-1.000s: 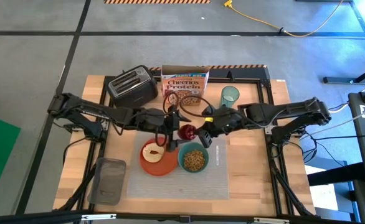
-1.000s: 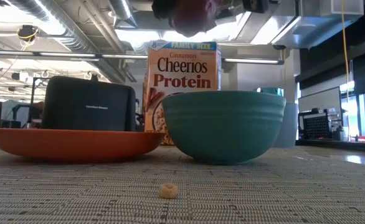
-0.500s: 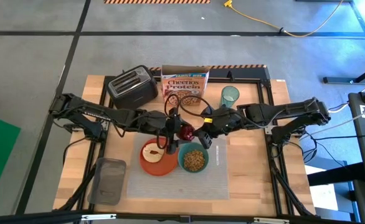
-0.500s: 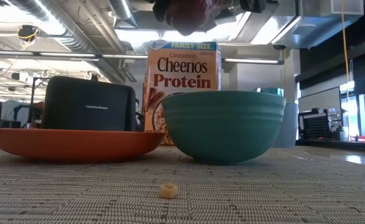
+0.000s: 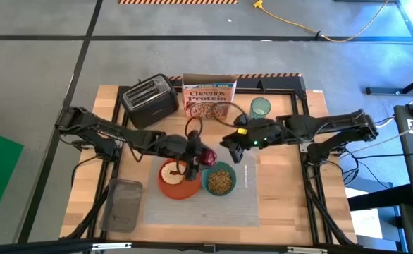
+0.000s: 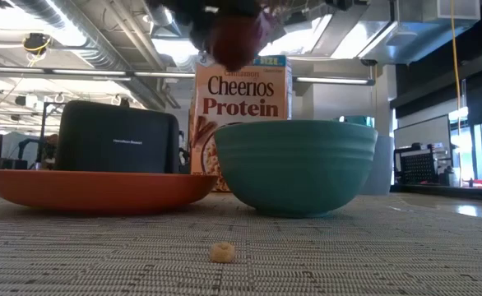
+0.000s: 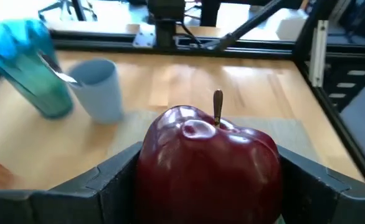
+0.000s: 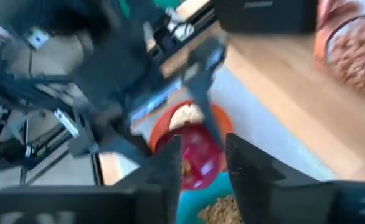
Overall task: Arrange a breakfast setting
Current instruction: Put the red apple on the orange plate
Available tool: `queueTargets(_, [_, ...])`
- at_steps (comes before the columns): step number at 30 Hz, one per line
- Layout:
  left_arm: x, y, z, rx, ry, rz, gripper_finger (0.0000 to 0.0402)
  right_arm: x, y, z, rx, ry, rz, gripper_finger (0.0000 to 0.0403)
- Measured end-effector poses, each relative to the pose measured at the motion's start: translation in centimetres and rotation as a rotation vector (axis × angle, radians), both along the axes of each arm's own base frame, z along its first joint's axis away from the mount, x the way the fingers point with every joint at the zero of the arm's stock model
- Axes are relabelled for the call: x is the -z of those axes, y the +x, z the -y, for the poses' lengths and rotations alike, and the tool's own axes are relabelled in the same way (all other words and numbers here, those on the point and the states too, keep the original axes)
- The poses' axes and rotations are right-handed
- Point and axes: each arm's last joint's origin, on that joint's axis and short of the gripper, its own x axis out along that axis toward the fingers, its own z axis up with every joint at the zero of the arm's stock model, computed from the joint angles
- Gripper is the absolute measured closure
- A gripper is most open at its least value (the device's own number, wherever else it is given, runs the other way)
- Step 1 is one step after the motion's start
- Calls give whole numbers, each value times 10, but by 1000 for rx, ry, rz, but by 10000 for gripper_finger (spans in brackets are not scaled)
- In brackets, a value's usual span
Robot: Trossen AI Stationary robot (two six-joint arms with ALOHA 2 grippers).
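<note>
My left gripper (image 5: 201,156) is shut on a small red apple (image 5: 208,156), over the gap between the orange plate (image 5: 165,189) and the teal bowl (image 5: 208,185). The plate carries a toast slice (image 5: 171,171); the bowl holds cereal. Both stand on the pale ribbed placemat (image 5: 252,204). My right gripper (image 5: 231,146) is open and empty, to the right of the apple and apart from it. The green tumbler (image 5: 260,108) stands on the wood at the far right. In the low view the apple (image 6: 234,37) hangs high above the bowl (image 6: 294,164). My left gripper pinches the apple's two opposite sides (image 7: 151,168) at its widest part between its two fingers (image 7: 111,180). The fingers come about level from the table's left. The apple sits upright, stem (image 7: 218,106) up, lifted clear of plate and bowl.
The black toaster (image 5: 149,97) and the Cheerios box (image 5: 208,95) stand at the far edge. A dark grey tray (image 5: 124,204) lies at the near left. One loose cereal ring (image 6: 220,252) lies on the mat near the front.
My right gripper has begun to open beside the apple and risen a little. My left gripper has carried the apple a little toward the near edge and down; the apple stays upright and clear.
</note>
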Motion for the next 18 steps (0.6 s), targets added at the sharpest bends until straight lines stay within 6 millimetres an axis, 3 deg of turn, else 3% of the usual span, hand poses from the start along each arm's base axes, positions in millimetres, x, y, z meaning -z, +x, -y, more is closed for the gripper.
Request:
queueTargets(4, [25,-18,14,-11,-38,110,107,-8,-13,3,28,-23,5,248])
queueTargets(9, [52,-47,28,-52,-59,252,108,-9,-21,5,42,-39,-24,238])
queueTargets(13, [77,-66,33,-45,-50,233,108,-8,-21,5,37,-47,-39,238])
queueTargets(18, [98,-75,32,-9,-45,164,108,-6,-19,6,33,-57,-45,238])
